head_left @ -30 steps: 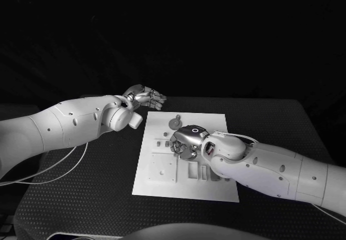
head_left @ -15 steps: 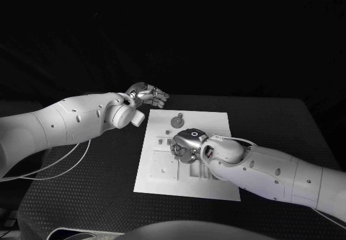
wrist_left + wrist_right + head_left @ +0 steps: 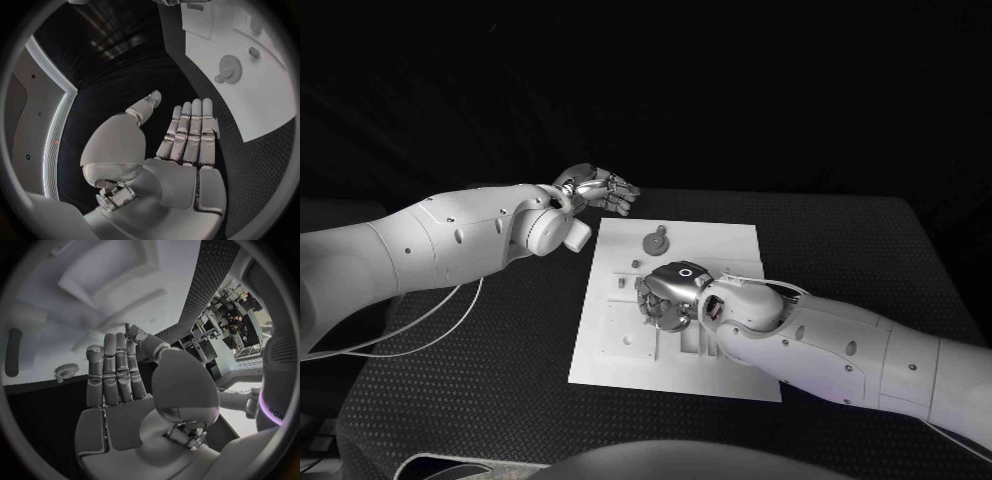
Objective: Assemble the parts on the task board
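Note:
The white task board [image 3: 620,362] lies in the middle of the black table. A round gear-like part [image 3: 656,242] sits near the board's far edge, also seen in the left wrist view [image 3: 230,67]. My right hand [image 3: 666,296] hovers low over the board's middle, its fingers [image 3: 116,371] curled, most likely around a small part. It covers the small parts there. My left hand [image 3: 600,190] hangs above the table beyond the board's far left corner, its fingers [image 3: 190,131] stretched out and holding nothing.
A raised square block [image 3: 627,335] and narrow slots [image 3: 689,345] stand on the board's near half. In the right wrist view the board [image 3: 75,315] is close, with a small round part [image 3: 65,371] near its edge. Black matting [image 3: 473,380] surrounds the board.
My right hand has slid a little toward the board's near left, staying over its middle. My left hand has barely moved.

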`<state>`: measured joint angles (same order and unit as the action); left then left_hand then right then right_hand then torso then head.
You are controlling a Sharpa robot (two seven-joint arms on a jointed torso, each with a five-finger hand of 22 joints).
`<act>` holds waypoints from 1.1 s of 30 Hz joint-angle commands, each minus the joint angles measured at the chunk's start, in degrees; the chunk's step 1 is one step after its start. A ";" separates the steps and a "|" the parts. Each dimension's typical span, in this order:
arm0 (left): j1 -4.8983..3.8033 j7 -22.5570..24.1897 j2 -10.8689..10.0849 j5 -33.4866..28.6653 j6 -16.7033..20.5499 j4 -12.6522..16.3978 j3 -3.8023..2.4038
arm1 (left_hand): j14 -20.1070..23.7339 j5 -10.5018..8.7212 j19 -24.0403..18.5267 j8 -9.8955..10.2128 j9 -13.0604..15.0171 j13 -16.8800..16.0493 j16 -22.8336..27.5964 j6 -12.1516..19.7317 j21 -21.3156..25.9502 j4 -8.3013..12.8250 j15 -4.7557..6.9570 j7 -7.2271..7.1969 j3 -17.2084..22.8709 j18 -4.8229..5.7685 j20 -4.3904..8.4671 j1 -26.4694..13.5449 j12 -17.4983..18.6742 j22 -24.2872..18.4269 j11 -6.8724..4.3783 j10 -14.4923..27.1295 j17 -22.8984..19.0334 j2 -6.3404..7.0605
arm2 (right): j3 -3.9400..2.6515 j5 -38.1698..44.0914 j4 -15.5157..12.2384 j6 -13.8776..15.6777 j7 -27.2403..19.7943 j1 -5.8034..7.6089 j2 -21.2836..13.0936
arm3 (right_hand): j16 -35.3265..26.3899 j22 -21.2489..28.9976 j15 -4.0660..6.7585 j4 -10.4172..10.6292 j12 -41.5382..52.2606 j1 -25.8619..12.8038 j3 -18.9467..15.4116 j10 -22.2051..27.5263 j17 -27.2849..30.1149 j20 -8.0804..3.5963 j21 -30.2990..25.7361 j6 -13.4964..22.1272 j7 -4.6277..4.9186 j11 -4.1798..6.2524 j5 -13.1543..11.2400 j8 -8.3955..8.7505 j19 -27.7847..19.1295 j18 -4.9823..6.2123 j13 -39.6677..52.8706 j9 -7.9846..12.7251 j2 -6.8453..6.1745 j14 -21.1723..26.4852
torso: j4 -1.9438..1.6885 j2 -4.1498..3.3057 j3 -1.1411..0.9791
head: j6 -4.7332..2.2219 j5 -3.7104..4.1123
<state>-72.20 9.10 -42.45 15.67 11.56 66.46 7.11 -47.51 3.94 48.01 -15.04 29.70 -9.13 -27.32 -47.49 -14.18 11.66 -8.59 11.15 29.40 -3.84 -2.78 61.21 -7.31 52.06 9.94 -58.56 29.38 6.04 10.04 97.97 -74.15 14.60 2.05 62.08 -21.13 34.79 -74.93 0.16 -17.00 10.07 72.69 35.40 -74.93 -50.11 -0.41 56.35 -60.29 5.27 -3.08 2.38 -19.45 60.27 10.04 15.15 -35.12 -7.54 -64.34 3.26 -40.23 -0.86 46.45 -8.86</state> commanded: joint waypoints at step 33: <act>-0.11 0.30 0.13 -0.28 -0.79 0.14 -0.06 | -0.31 0.06 -0.36 -0.42 -0.08 0.18 0.36 0.46 -0.20 -0.37 -0.01 0.07 -0.02 -0.76 -0.09 -0.31 -0.38 0.09 -0.06 0.38 0.23 0.30 | 0.67 0.72 0.80 -1.78 -0.50 -0.32 0.71 | -0.48 -0.19 -0.04 0.16 -0.50 -0.42 0.32 0.02 -0.12 -0.31 -0.54 0.27 0.28 -0.10 0.35 -0.04 0.17 4.96 0.38 -0.29 0.43 -0.44 | 0.00 0.00 -0.02 | 0.30 -0.13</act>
<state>-72.20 9.05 -42.44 15.66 11.51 66.51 7.11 -47.51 3.94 48.01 -15.26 29.71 -9.04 -27.32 -47.49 -14.18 11.67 -8.59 11.15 29.40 -3.46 -2.79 61.21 -7.31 52.10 9.94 -58.56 29.53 6.04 10.49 98.13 -73.44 14.49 1.67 62.04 -20.30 34.57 -74.92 0.16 -17.00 9.87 72.47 35.41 -74.93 -50.18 -0.29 56.11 -60.18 5.37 -3.08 2.38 -19.40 60.35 10.06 15.44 -35.34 -7.32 -64.34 3.27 -40.22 -0.87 46.75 -8.95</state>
